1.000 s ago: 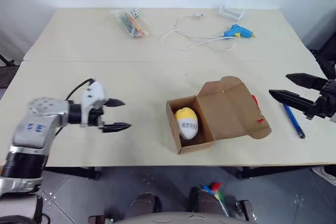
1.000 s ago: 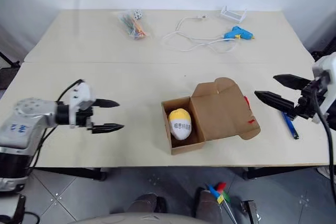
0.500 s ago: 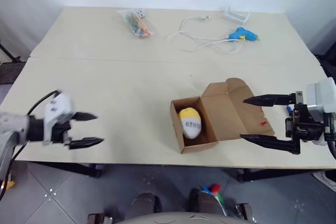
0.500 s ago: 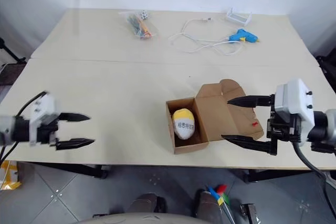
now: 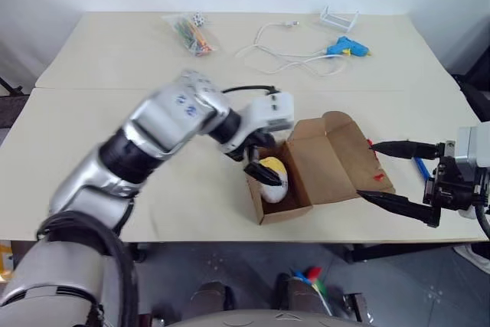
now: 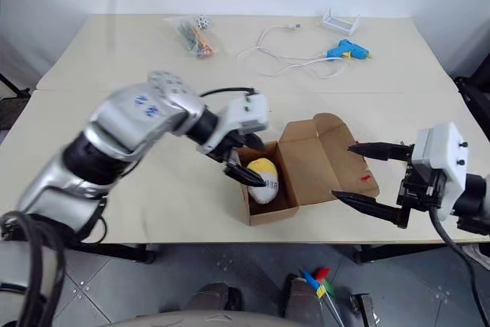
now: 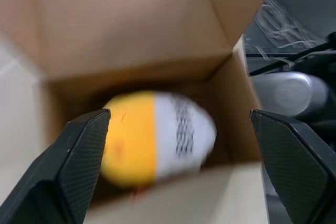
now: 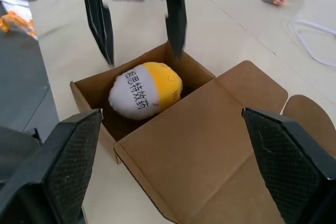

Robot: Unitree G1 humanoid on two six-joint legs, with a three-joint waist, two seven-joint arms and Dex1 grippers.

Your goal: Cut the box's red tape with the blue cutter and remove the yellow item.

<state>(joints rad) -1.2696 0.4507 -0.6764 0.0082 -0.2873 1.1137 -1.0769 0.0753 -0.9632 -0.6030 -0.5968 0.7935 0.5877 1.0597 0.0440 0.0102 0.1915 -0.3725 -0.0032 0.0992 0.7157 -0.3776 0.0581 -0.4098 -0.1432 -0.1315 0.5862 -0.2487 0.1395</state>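
Observation:
The brown box [image 5: 329, 162] lies open at the table's front, its lid folded out to the right. The yellow item [image 5: 274, 177], a yellow and white egg shape with black print, rests inside. My left gripper [image 5: 260, 160] hangs open over the box, a finger [image 7: 79, 156] on either side of the yellow item [image 7: 157, 137] without touching it. My right gripper [image 5: 367, 170] stands open at the lid's right edge, empty. Bits of red tape [image 5: 378, 177] remain on the lid. A short piece of the blue cutter [image 5: 420, 166] shows on the table behind the right fingers.
At the back of the table lie a light-blue glue gun [image 5: 347, 47] with a white cord [image 5: 279, 53], a small white stand [image 5: 338, 16] and a clear bag of colourful bits [image 5: 191, 34]. Bare tabletop spreads left of the box.
My left arm has swung from the table's left side to right over the open box. The right gripper came in to the lid's edge.

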